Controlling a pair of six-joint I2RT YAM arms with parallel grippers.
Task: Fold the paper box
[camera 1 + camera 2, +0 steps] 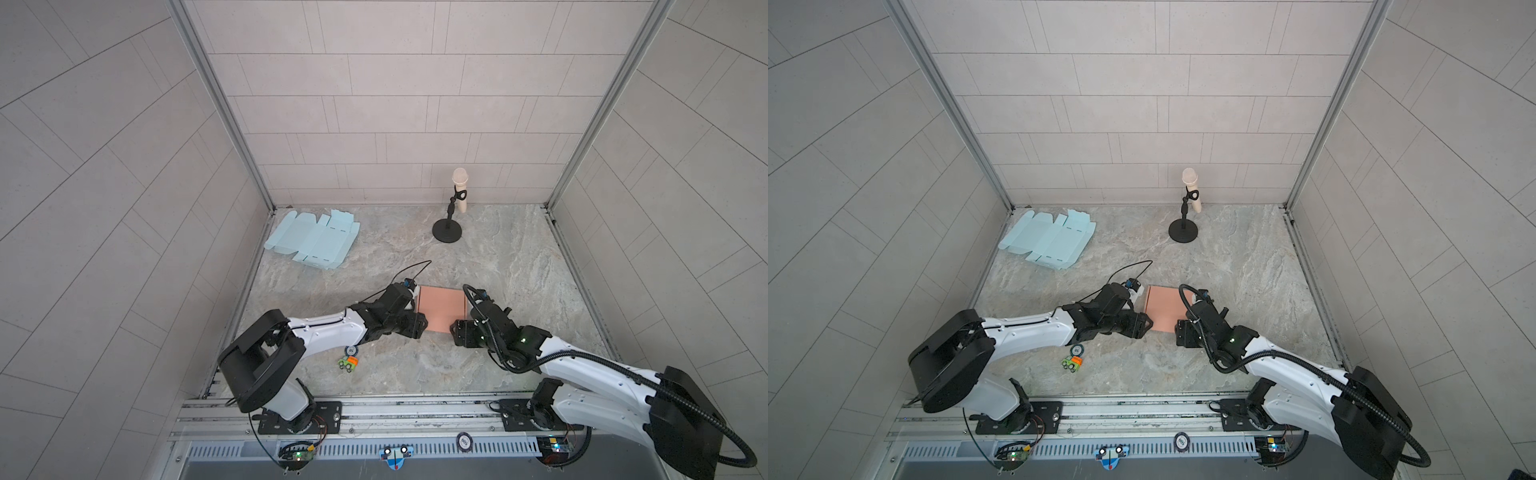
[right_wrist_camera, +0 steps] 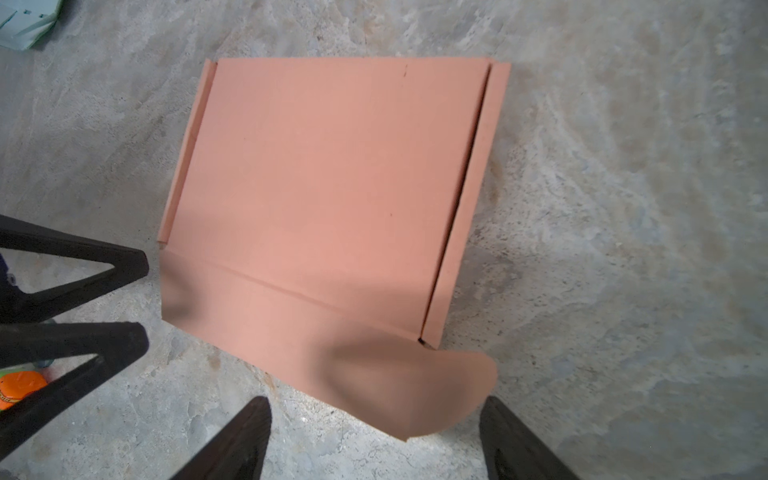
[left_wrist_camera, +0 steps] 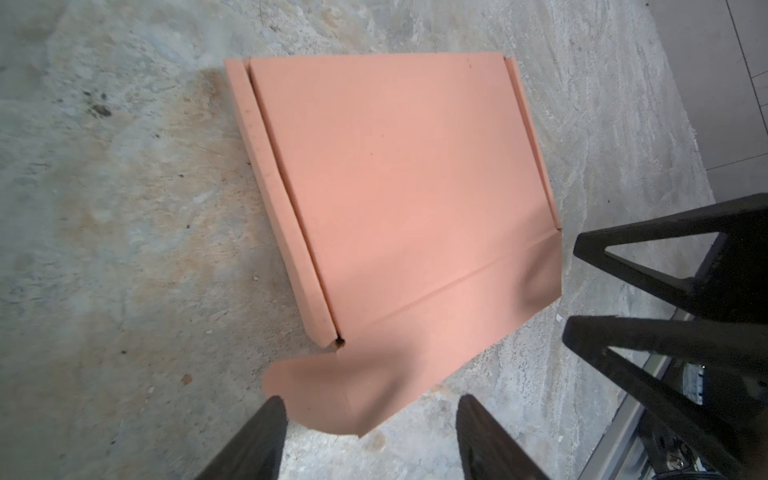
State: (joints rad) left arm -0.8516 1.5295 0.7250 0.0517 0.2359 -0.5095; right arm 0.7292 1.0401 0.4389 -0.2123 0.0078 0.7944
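The salmon paper box (image 1: 440,306) (image 1: 1163,305) lies in the middle of the table with its lid down flat. Its front flap (image 3: 415,332) (image 2: 291,324) sticks out toward both arms, with a rounded ear at each end. My left gripper (image 3: 372,411) (image 1: 417,328) is open at the flap's left corner, and the ear (image 3: 299,382) rises between its jaws without touching them. My right gripper (image 2: 376,409) (image 1: 455,331) is open at the right corner, with the other ear (image 2: 436,390) lifted between its jaws.
Light blue flat box blanks (image 1: 311,239) (image 1: 1046,239) lie at the back left. A microphone on a black stand (image 1: 451,216) (image 1: 1185,216) is at the back. A small orange and green toy (image 1: 348,362) sits under the left arm.
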